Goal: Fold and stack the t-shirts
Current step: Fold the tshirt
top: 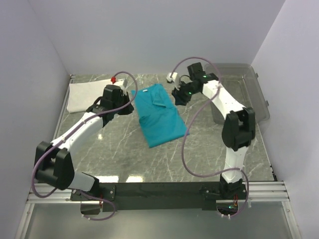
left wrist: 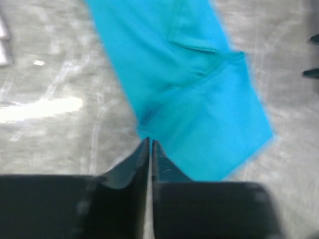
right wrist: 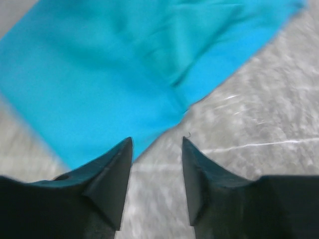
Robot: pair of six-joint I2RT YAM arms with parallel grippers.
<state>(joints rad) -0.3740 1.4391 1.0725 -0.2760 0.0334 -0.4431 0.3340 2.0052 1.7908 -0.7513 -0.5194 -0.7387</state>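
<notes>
Grey marble table point(top: 209, 149) carries the teal t-shirt point(top: 160, 118) at centre, and the white folded piece point(top: 87, 94) lies at 10 o'clock. The left gripper point(left wrist: 150, 142) (jaws nearly together) is at the teal shirt's 9 o'clock edge. The right gripper point(right wrist: 157, 144) stands open at 2 o'clock.

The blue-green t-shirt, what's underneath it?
The teal t-shirt lies folded on the grey marbled table, which shows all around it. Anything directly beneath the fabric is covered, so I cannot tell.
</notes>
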